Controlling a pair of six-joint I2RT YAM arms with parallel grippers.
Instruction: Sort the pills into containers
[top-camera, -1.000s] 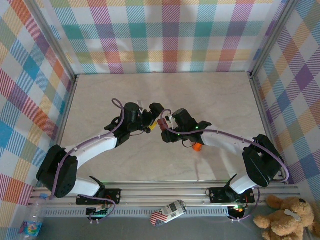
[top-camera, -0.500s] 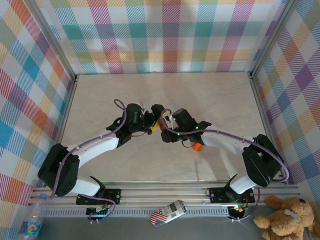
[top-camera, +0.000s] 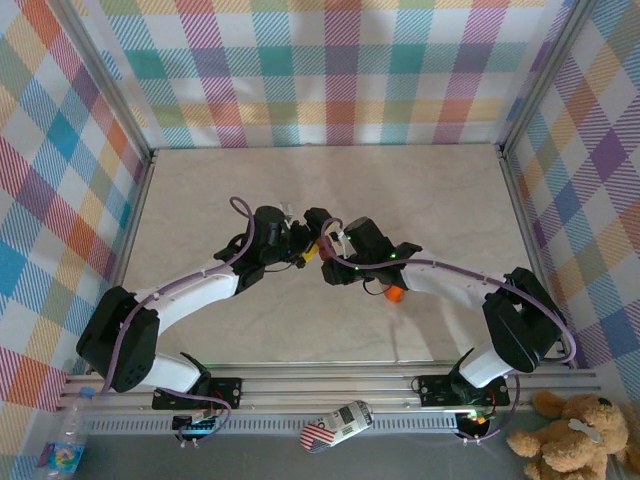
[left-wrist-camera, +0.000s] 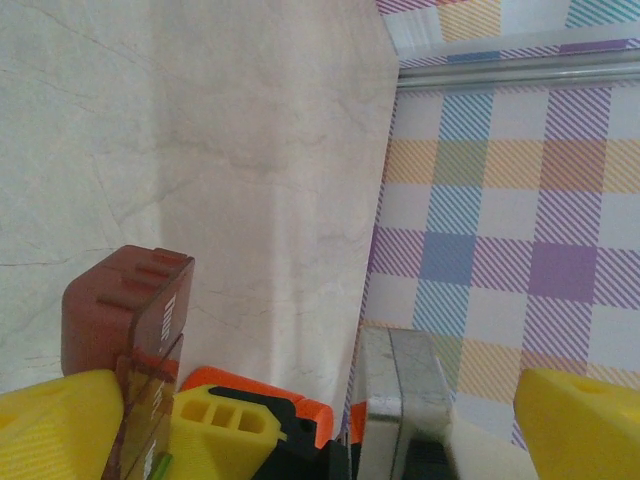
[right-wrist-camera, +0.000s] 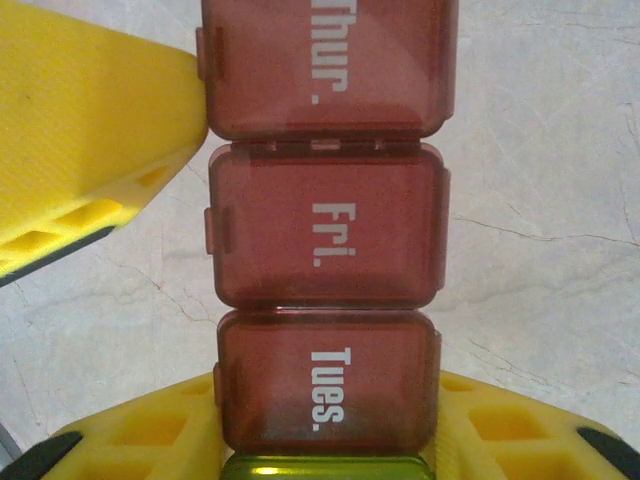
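Note:
The containers (right-wrist-camera: 325, 235) are a dark red-brown strip with lids marked Thur., Fri. and Tues. and a green end compartment (right-wrist-camera: 325, 468). My right gripper (right-wrist-camera: 328, 420) is shut on the strip, its yellow fingers (right-wrist-camera: 130, 440) pressing the sides of the Tues. box. In the top view the strip (top-camera: 322, 246) hangs mid-table between both grippers. My left gripper (left-wrist-camera: 315, 400) stands open, wide apart, with the strip's free end (left-wrist-camera: 125, 310) against its left finger (left-wrist-camera: 55, 420). That finger (right-wrist-camera: 95, 150) touches the Thur. box. No pills are in sight.
An orange bottle (top-camera: 394, 293) lies on the marble table (top-camera: 420, 200) just under the right forearm. Plaid walls (top-camera: 330, 80) with metal posts close the back and both sides. A teddy bear (top-camera: 575, 430) sits outside the front rail.
My left gripper has moved a little to the right, closing in on the strip's free end. The right gripper and the strip have barely moved.

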